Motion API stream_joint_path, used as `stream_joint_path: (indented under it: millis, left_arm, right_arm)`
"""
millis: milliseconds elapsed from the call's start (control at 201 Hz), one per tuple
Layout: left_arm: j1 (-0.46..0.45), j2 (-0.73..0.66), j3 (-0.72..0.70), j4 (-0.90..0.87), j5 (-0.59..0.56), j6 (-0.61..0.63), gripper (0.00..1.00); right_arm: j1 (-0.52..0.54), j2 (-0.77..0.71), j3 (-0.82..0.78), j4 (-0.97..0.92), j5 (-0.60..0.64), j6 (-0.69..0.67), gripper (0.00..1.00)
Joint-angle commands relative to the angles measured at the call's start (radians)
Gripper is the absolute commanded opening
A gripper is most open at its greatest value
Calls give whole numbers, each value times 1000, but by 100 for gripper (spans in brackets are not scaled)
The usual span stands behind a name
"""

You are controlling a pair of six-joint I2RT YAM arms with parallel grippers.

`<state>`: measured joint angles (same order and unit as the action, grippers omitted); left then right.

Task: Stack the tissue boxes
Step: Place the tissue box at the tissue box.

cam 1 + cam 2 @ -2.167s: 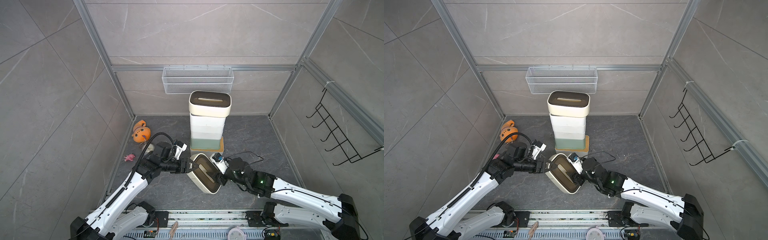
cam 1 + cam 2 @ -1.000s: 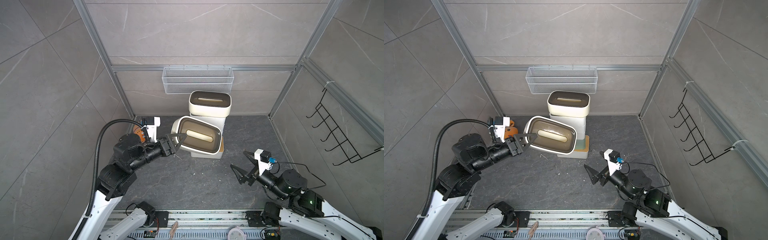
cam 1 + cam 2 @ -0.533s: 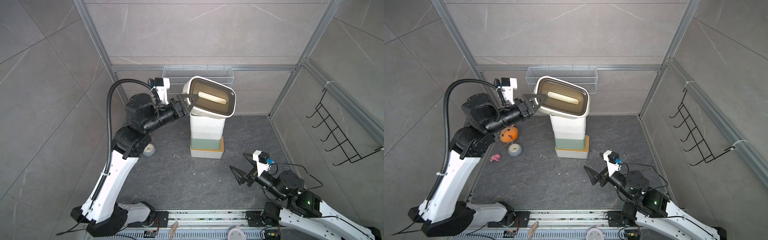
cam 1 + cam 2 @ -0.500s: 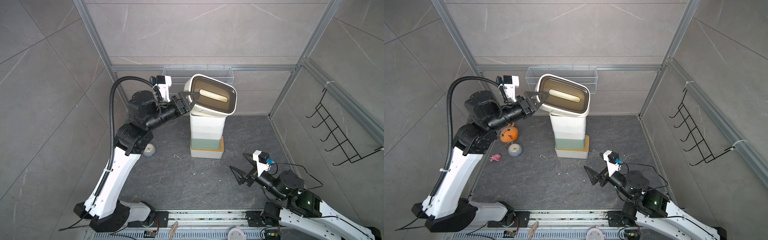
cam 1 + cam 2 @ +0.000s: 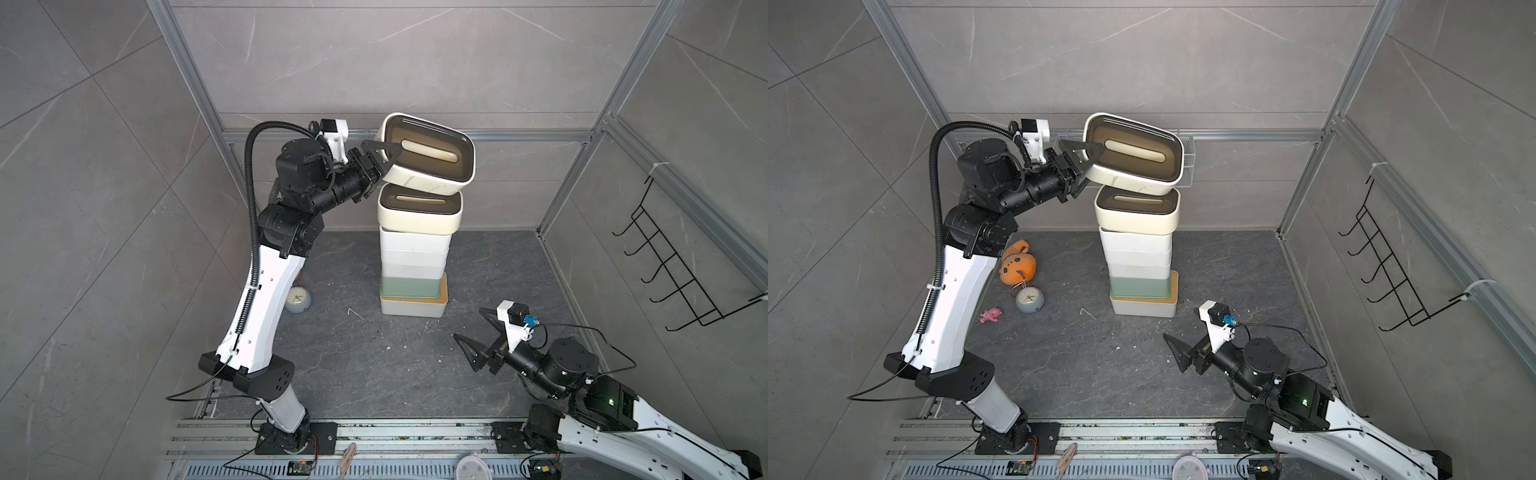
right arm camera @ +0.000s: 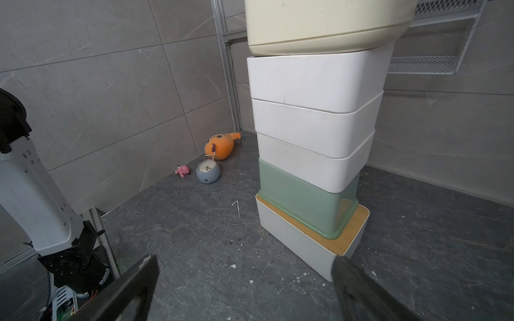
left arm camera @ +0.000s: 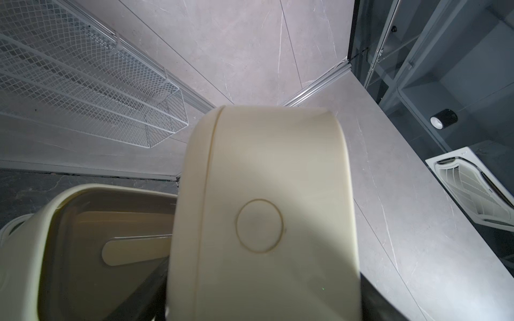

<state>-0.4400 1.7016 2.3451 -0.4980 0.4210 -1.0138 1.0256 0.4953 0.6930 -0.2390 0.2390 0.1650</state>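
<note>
Centrally, on the dark stone counter (image 5: 365,365), stands the stack (image 5: 413,249) of six tissue boxes, toward the far wall. From the bottom up it consists of a white box with a bamboo lid (image 6: 311,244), a pale green box (image 6: 303,205), three white boxes, and a cream box with a brown slotted lid. The green box sits shifted to the left on the bamboo lid, leaving a strip of the lid bare on the right.

Above the stack is the seventh box, the tilted cream box (image 5: 432,166), its left end raised and its brown lid turned toward the top cameras. Whether its lower edge touches the lid beneath cannot be told.

Behind it, on the far wall, hangs a white wire mesh basket (image 7: 83,91); a black wire rack (image 5: 681,270) is fixed to the right wall.

The left hand (image 5: 386,164) grips the tilted cream box by its left end, one finger over the lid and the other under the base. The right hand (image 5: 467,322) is low at near right, jaws spread wide, holding nothing, well apart from the stack.

At far left on the counter lie an orange plush toy (image 5: 1017,264), a grey-blue alarm clock (image 5: 1030,300) and a small pink toy (image 5: 991,314).
</note>
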Motion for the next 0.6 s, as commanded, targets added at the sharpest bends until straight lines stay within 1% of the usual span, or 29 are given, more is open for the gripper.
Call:
stream_joint_path:
  millis: [0,140,414,593]
  left_arm:
    - [24,9,70,52,52,-77,64]
    - [34,51,119,13,72,-92,64]
    - [38,81,107,-27,98,-101,64]
    - [39,94,89,-21,117,-108,64]
  right_arm:
    - [4,-10,22,-13,-4,19,100]
    - [5,0,25,-18,-19,26,100]
    - [4,18,15,0,-15,44,100]
    - [5,-3,5,-13,11,50,100]
